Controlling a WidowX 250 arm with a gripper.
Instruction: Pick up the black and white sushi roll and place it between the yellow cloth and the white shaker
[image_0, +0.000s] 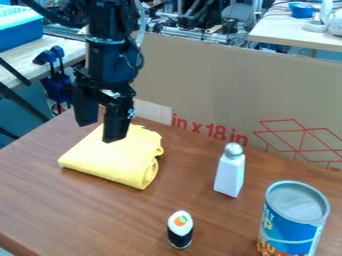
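The black gripper (101, 125) hangs at the upper left over the back part of a folded yellow cloth (117, 158), its two fingers apart and nothing between them. Whether a fingertip touches the cloth, I cannot tell. To the right of the cloth stands a white shaker (230, 171) with a grey rounded top. A small sushi roll (180, 230), white on top and dark below, stands upright near the front. At the lower right is a blue can (292, 220) with a grey lid.
The brown wooden table (87, 215) bears all of these. Behind it stands a cardboard panel (220, 80) with red print. Blue clamps (56, 75) are at the left, beside another table with a blue bin (20, 29).
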